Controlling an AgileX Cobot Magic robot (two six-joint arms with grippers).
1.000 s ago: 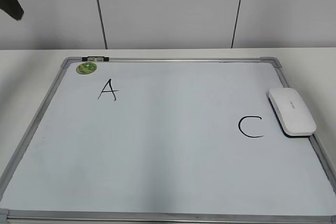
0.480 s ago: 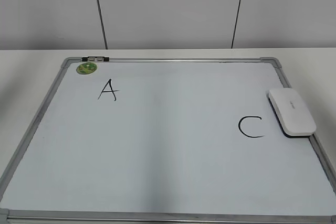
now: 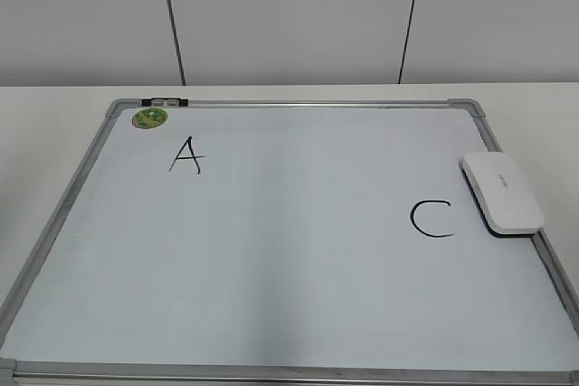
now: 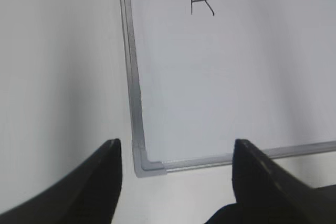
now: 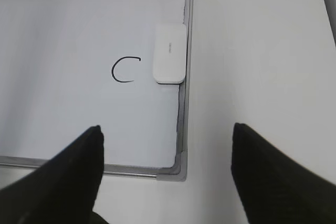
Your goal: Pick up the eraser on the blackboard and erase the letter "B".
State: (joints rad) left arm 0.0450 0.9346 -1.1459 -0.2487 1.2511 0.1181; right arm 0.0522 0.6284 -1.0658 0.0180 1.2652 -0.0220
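The blackboard point(image 3: 271, 314) lies flat on the table, pale with a silver frame. The white eraser point(image 3: 503, 192) rests on its right edge, beside the black "C" point(image 3: 431, 219); it also shows in the right wrist view point(image 5: 169, 53). The black "A" point(image 3: 186, 155) is at the upper left. No letter "B" shows on the board. My left gripper point(image 4: 176, 153) is open and empty, high above the board's near left corner. My right gripper point(image 5: 167, 140) is open and empty, high above the near right corner. Neither gripper shows in the exterior view.
A small round green sticker point(image 3: 149, 117) sits at the board's top left, by a black and silver clip point(image 3: 163, 100) on the frame. White table point(image 3: 45, 124) surrounds the board. A grey panelled wall stands behind.
One second ago dark parts of both arms showed at the top corners of the exterior view; they have left it. The eraser and letters have not moved.
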